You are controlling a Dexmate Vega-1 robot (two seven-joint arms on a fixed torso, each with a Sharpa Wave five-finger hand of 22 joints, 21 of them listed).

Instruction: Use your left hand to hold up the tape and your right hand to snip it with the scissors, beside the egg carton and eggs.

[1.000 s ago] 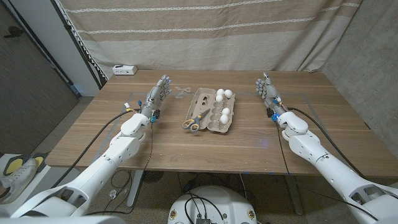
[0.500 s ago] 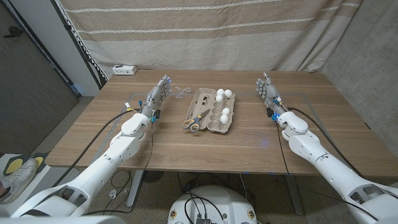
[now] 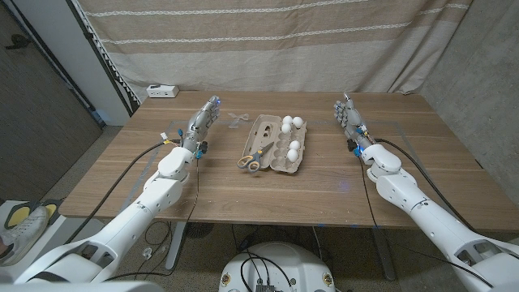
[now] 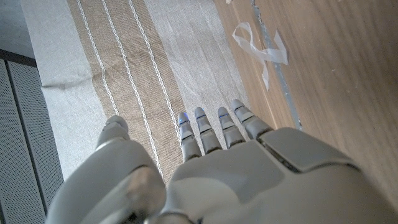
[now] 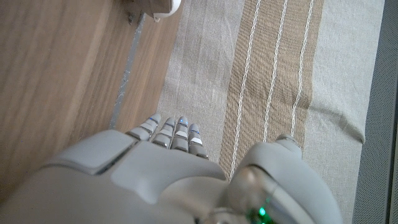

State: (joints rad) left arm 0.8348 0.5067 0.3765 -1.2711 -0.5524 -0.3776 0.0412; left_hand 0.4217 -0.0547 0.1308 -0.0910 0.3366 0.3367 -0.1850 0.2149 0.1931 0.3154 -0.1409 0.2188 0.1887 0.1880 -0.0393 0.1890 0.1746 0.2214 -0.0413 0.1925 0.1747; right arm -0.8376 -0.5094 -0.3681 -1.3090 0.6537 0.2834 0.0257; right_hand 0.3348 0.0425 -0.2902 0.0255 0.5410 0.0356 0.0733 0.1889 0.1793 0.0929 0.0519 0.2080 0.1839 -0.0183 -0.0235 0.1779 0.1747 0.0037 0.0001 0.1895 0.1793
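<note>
Tape: a clear, looped strip of tape [image 3: 238, 120] lies on the counter [image 3: 324, 182] near its far edge, between the left hand and the egg carton; it also shows ahead of the left fingers [image 4: 259, 52].
Left hand: the left hand [image 3: 203, 122] hovers above the counter's left part, fingers straight and reaching toward the curtain, holding nothing, apart from the tape.
Right hand: the right hand [image 3: 348, 115] hovers above the right part, fingers apart and extended, holding nothing, well apart from the scissors.
Scissors: the scissors [image 3: 254, 157] lie across the carton's near left corner, yellow handles toward the robot, partly inside the tray.
Egg carton: an open beige egg carton [image 3: 272, 163] sits mid-counter, between the two hands.
Eggs: white eggs [image 3: 293, 148] sit in the carton's right and far cups.
Behind: a striped curtain [image 3: 268, 40] hangs past the far edge; a white power strip [image 3: 162, 91] sits at the far left corner.
Floor: a shoe [image 3: 24, 219] lies left of the counter.
</note>
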